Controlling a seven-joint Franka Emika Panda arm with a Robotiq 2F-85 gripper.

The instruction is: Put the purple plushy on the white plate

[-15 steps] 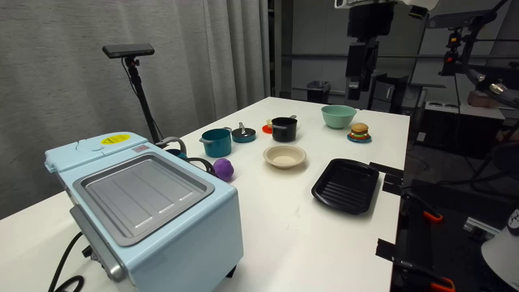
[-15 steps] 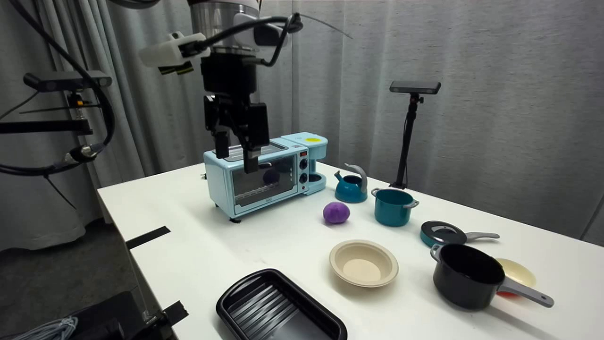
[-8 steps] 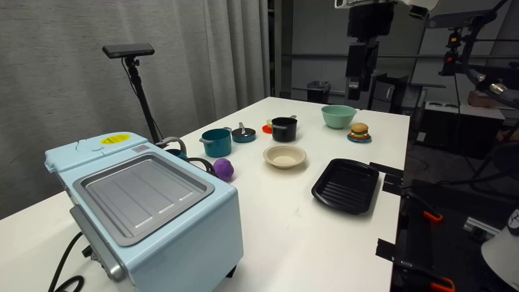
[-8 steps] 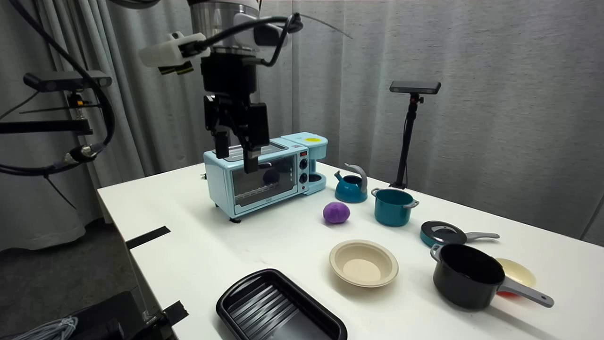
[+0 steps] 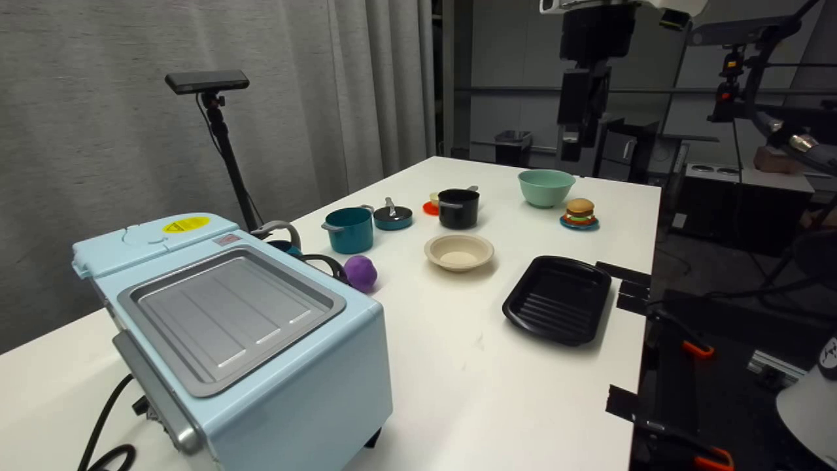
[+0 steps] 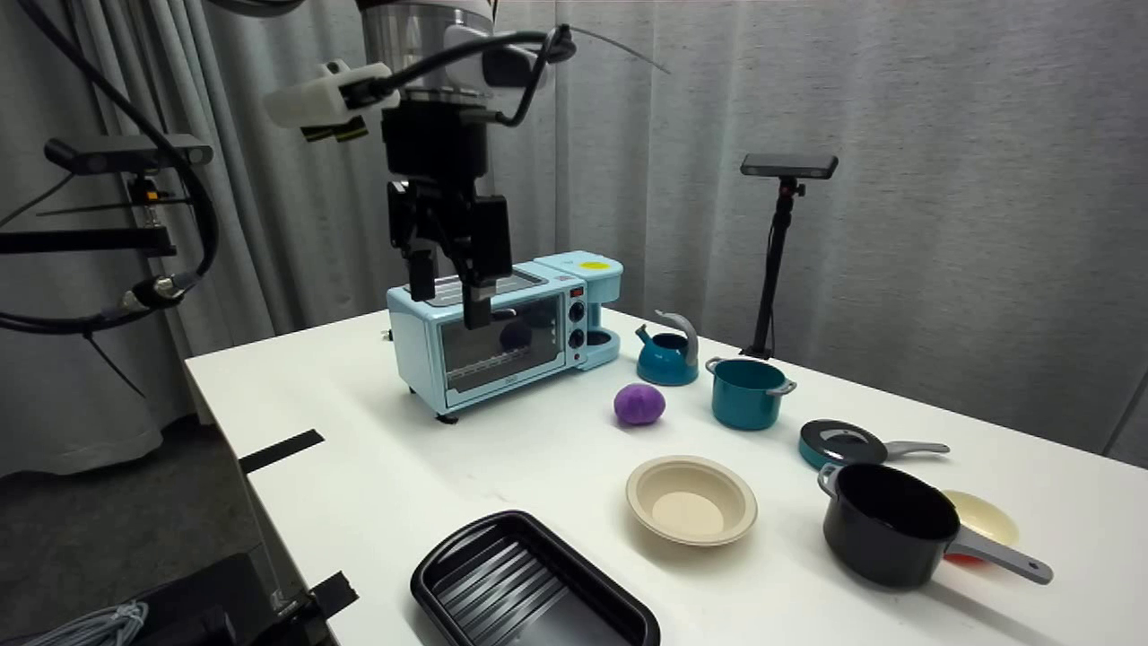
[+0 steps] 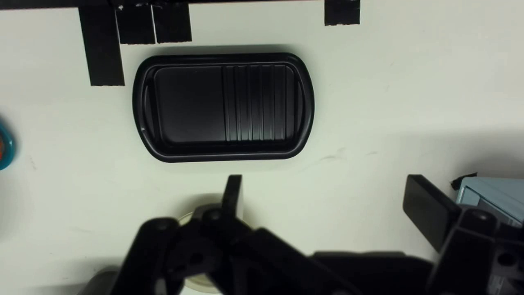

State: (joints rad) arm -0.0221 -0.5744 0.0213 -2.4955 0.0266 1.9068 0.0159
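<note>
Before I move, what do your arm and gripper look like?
In an exterior view, the arm shows a rounded silvery section, with a white housing beside it, a thick black cable across it and black-and-yellow pieces under the housing. The gripper is black, with two jointed fingers and dark, blocky pads. I can read no lettering on these parts.

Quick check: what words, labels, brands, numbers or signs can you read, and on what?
No words, brands or numbers are legible.
Yellow sticker on the oven: a triangle sign; any print too small.
Small label beside it: too blurred.
Oven's front: any print too small.
Mark on the white robot base: cut off, unreadable.
</note>
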